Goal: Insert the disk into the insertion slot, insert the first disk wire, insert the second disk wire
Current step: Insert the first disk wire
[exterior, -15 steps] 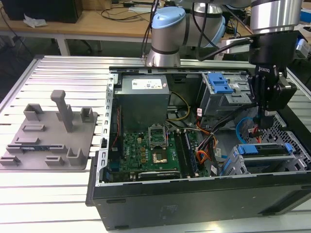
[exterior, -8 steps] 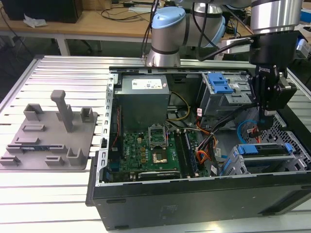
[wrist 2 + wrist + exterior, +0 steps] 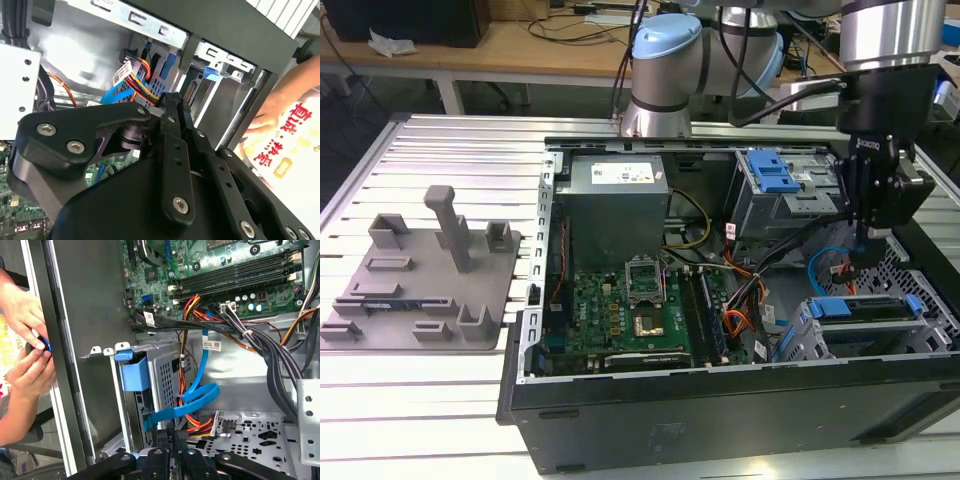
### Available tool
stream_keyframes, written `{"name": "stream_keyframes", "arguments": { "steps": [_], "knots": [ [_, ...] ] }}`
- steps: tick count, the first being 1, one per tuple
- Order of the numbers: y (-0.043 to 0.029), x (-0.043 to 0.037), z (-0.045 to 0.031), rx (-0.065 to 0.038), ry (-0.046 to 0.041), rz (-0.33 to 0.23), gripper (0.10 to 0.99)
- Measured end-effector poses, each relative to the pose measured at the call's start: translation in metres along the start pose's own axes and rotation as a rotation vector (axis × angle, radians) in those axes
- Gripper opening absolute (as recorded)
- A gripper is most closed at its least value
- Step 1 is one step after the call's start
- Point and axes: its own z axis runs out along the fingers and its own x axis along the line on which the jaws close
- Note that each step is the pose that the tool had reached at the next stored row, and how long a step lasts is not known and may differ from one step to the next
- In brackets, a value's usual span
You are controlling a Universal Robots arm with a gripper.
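The disk (image 3: 865,307) already sits in the insertion slot (image 3: 798,342), wiring seemingly unfinished, while the fingers (image 3: 170,117), closed nearly together, hover at the red-and-yellow wires (image 3: 194,425), their hold unclear.

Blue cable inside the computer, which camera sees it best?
The first wrist view: the blue cable runs down and loops in the open, almost whole. The second wrist view shows a short piece beside coloured wires. The exterior view shows a thin blue arc, far off.
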Motion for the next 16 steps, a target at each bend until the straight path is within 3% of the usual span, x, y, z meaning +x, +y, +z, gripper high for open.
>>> {"name": "stream_keyframes", "arguments": {
  "steps": [2, 4, 6, 8, 12, 14, 16],
  "knots": [
    [-0.0047, -0.0007, 0.0011, -0.048, 0.0018, -0.025, 0.165],
    [-0.0075, -0.0011, 0.0016, -0.074, 0.0027, -0.038, 0.165],
    [-0.0121, -0.0015, 0.0022, -0.086, 0.0025, -0.044, 0.165],
    [-0.0189, -0.0016, 0.0033, -0.094, -0.0023, -0.047, 0.165],
    [-0.0314, -0.0001, 0.0064, -0.111, -0.0021, -0.056, 0.165],
    [-0.0314, 0.0002, 0.0068, -0.123, -0.0018, -0.052, 0.165],
    [-0.0314, 0.0004, 0.0069, -0.134, -0.0095, -0.04, 0.165]
  ]
}}
